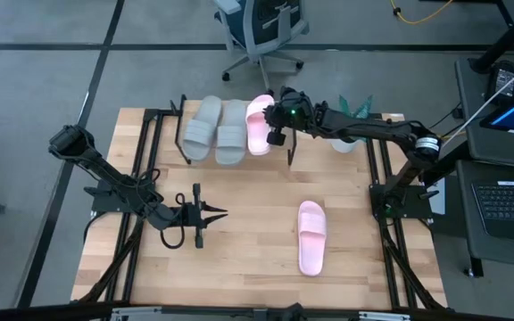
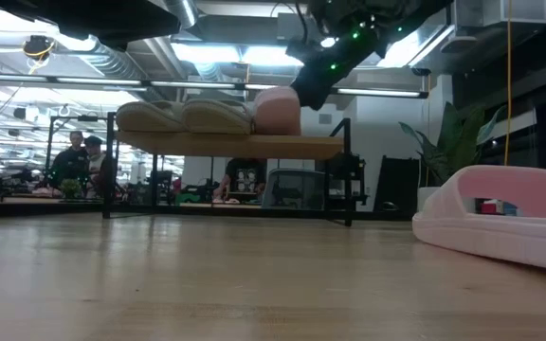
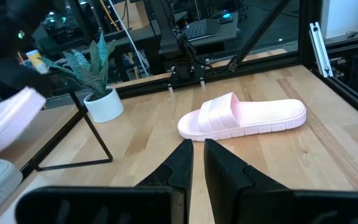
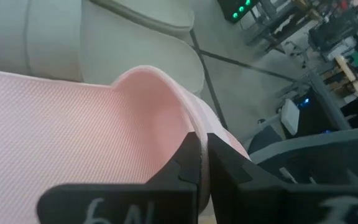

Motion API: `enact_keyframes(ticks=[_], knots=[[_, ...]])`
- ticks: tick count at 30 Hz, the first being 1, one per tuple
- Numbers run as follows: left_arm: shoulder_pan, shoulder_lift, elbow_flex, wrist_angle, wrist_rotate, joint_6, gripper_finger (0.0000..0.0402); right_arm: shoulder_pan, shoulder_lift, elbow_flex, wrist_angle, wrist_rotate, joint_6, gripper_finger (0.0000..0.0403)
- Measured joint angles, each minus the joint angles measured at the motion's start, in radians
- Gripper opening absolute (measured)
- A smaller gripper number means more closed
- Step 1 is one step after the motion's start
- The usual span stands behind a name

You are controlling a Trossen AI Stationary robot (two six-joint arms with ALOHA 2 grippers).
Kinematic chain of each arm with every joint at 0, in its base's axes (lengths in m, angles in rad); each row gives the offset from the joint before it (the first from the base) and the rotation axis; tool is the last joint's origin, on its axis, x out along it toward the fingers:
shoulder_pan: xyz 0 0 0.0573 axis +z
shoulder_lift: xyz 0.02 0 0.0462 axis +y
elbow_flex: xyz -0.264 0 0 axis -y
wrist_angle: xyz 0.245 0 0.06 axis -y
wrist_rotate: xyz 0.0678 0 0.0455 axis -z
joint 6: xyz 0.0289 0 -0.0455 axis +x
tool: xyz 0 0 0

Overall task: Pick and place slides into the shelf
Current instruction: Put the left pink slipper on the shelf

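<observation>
Your right gripper pinches the pink slide on the shelf; left gripper hovers mid-table, fingers nearly together, empty.

The shelf at the far side is filled on its left by three slides; its right end seems free. Open table surrounds the lone pink slide.
</observation>
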Motion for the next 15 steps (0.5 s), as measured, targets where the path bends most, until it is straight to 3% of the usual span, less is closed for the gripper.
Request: enact_keyframes(ticks=[15], knots=[[0.000, 0.000, 0.000, -0.003, 0.000, 0.000, 0.0034, 0.000, 0.038, 0.000, 0.113, -0.070, -0.039, 0.0016]])
